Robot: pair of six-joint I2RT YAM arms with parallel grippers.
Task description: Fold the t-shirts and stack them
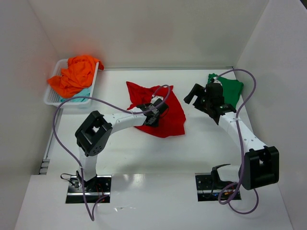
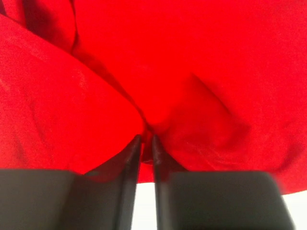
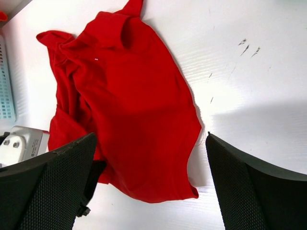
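Broadly, your white table (image 1: 144, 153) carries everything, and the biggest item on it is the bright red soft cloth t-shirt (image 1: 175, 115), lying crumpled and unfolded near the middle, a little toward the far side. At the far left corner you have the white plastic lattice basket (image 1: 57, 102), set against the left wall. The orange cloth t-shirt (image 1: 76, 74) is heaped in it and spills over its rim. The dark green cloth t-shirt (image 1: 231, 91) lies folded flat at the far right by the wall, partly hidden behind your right arm. Under the orange one, only a strip of the pale teal cloth t-shirt (image 1: 81, 94) shows inside the basket. Your left gripper (image 2: 146, 139) is down on the red shirt's left part, its fingers drawn almost together. A ridge of red cloth appears to be pinched at their tips, though the close view is blurred. Your right gripper (image 3: 151, 136) hovers with its fingers spread wide, holding nothing, between the red shirt and the green one, looking down on the red shirt's right edge.
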